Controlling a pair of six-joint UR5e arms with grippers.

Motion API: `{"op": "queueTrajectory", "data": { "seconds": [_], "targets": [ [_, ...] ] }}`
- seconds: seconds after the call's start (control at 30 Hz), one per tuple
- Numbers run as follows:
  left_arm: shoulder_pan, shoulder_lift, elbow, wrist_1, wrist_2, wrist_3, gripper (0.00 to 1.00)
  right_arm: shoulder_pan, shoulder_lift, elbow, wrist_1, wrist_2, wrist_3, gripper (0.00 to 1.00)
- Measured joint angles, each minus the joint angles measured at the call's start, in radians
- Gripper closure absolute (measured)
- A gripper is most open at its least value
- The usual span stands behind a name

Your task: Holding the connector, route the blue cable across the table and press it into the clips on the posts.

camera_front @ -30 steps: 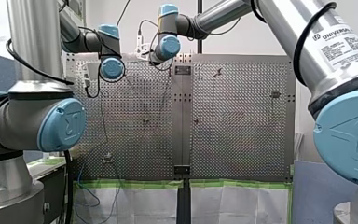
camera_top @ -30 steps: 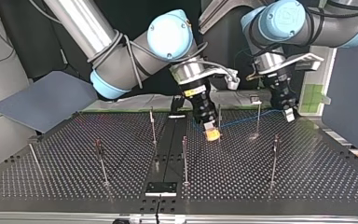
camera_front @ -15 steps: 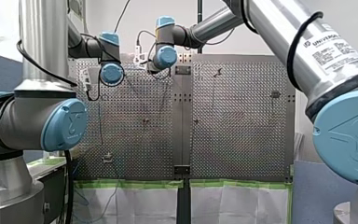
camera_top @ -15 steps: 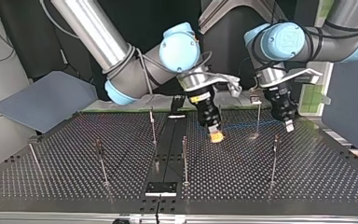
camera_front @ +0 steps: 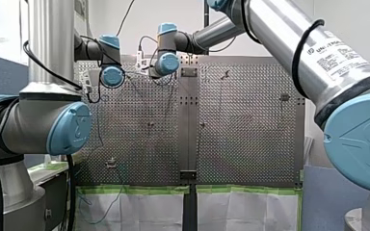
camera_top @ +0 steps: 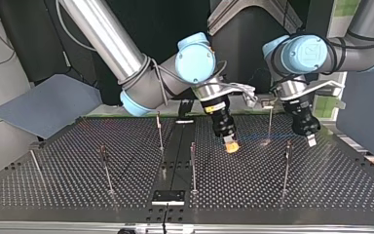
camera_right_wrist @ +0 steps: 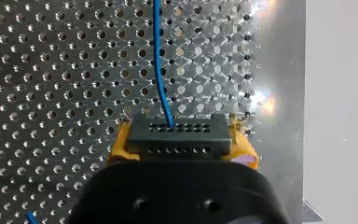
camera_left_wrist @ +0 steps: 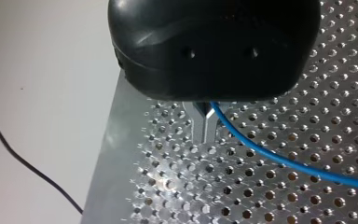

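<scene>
- My right gripper (camera_right_wrist: 181,140) holds the connector (camera_right_wrist: 177,133). Its yellow pads (camera_right_wrist: 119,149) press on the two sides of it, one pad on each side.
- The connector is a small black block. Its face has two rows of tiny holes.
- The blue cable (camera_right_wrist: 158,56) comes out of one hole in the upper row. It is thin and bright blue. It runs straight ahead from the connector, over the table (camera_right_wrist: 51,70).
- The table is shiny metal and full of little round holes.
- My left gripper (camera_left_wrist: 206,126) is black with metal fingers (camera_left_wrist: 199,123). The fingers are close together, with only a thin slit between them. The blue cable comes out right at them, so they pinch it.
- From my left gripper the cable goes off to one side in a soft curve, just above the table.
- In the top view my right gripper hangs low over the table, near the middle and toward the far side. Its yellow tip is close to the table.
- In the same view my left gripper is low at the right side, also toward the far side.
- Thin posts (camera_top: 193,165) stand upright on the table, well apart from each other. One post stands between my two grippers.
- I cannot make out the cable in the top view, so I cannot tell if it sits in any clip.
</scene>
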Motion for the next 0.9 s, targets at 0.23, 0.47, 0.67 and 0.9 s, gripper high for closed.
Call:
{"op": "queueTrajectory", "data": {
  "seconds": [0.23, 0.47, 0.67, 0.9],
  "targets": [
    [0.022, -0.019, 0.020, 0.030, 0.027, -0.010, 1.00, -0.005, 0.013, -0.037, 0.001, 0.000, 0.000, 1.00],
    [0.041, -0.033, 0.048, 0.034, 0.053, -0.019, 1.00, -0.010, 0.016, -0.059, 0.001, -0.010, 0.000, 1.00],
    [0.058, -0.063, 0.071, 0.047, 0.068, -0.027, 1.00, -0.012, 0.024, -0.064, 0.001, -0.015, 0.000, 1.00],
    [0.082, -0.090, 0.104, 0.062, 0.113, -0.040, 1.00, -0.017, 0.029, -0.071, 0.001, -0.020, 0.000, 1.00]
  ]
}}
